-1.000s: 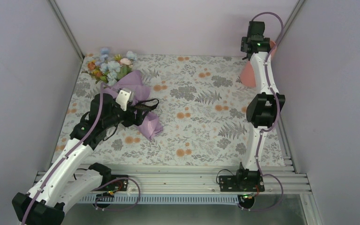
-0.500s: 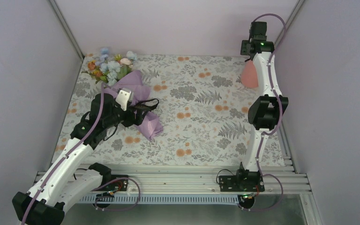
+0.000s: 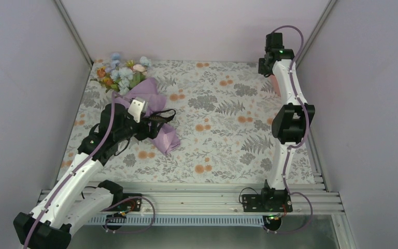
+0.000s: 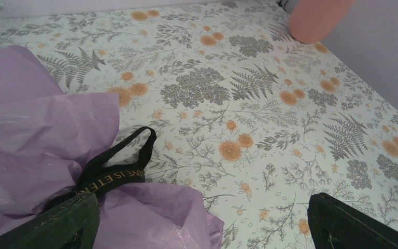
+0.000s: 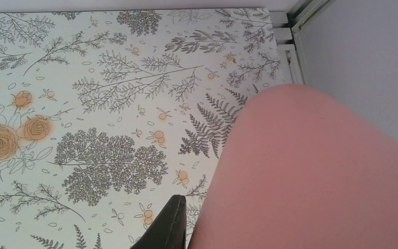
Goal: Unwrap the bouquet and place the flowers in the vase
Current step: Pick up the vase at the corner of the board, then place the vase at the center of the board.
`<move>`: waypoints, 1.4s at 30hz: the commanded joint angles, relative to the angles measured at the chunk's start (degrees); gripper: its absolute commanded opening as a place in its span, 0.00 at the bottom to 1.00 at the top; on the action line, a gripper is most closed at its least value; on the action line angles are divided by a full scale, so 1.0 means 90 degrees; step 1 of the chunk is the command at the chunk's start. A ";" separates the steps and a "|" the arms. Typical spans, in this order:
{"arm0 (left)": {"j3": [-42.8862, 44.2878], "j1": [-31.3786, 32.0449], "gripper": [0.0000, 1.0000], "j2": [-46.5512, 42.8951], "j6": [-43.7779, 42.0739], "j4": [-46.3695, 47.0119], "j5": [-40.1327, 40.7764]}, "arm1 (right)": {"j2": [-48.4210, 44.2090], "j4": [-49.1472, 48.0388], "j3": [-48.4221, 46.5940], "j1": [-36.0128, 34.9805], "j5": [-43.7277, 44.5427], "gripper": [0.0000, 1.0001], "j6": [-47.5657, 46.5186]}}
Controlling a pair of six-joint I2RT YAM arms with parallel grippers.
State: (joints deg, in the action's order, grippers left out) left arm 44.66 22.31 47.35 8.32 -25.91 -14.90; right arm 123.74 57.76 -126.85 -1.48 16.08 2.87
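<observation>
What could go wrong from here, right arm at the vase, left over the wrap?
1. The vase fills the lower right of the right wrist view, with only one finger of the right end effector showing beside it: an off-centre hold might tip it.
2. The open left end effector hangs over the black ribbon and thin purple paper: closing could snag or tear them.

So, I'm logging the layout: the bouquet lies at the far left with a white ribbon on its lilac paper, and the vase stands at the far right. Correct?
Not quite: the ribbon is black, not white, as the left wrist view shows. The rest holds: the bouquet lies at the far left in its lilac paper, and the vase stands at the far right.
</observation>
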 commanded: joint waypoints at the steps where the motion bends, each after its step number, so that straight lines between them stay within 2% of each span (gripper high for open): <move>1: -0.0016 0.0030 1.00 -0.0042 -0.0050 -0.0036 0.0061 | -0.0746 -0.0163 -0.0096 -0.0204 0.0250 0.04 -0.0149; 7: -0.0012 0.0031 1.00 -0.0010 -0.0055 -0.0042 0.0089 | -0.1097 0.0222 -0.0061 -0.0543 -0.0069 0.04 0.0004; 11: -0.0004 0.0029 1.00 0.0011 -0.0055 -0.0055 0.0128 | -0.1483 0.0360 0.0340 -0.0907 -0.0395 0.04 0.0140; 16: -0.0002 0.0026 1.00 0.0039 -0.0055 -0.0070 0.0188 | -0.2016 0.0316 0.0881 -0.1425 -0.1573 0.04 0.0205; 22: 0.0008 0.0031 1.00 0.0058 -0.0055 -0.0090 0.0238 | -0.2364 0.0263 0.1211 -0.2065 -0.2282 0.04 0.0153; 30: 0.0003 0.0030 1.00 0.0078 -0.0045 -0.0106 0.0287 | -0.2269 0.0320 0.0994 -0.2122 -0.2514 0.04 0.0196; 42: 0.0016 0.0024 1.00 0.0088 -0.0040 -0.0124 0.0327 | -0.1348 0.0505 0.0213 -0.1747 -0.2487 0.04 0.0207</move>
State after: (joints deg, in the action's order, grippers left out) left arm 44.66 22.31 48.16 8.32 -26.87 -12.40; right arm 111.83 68.64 -120.14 -19.53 -7.88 6.00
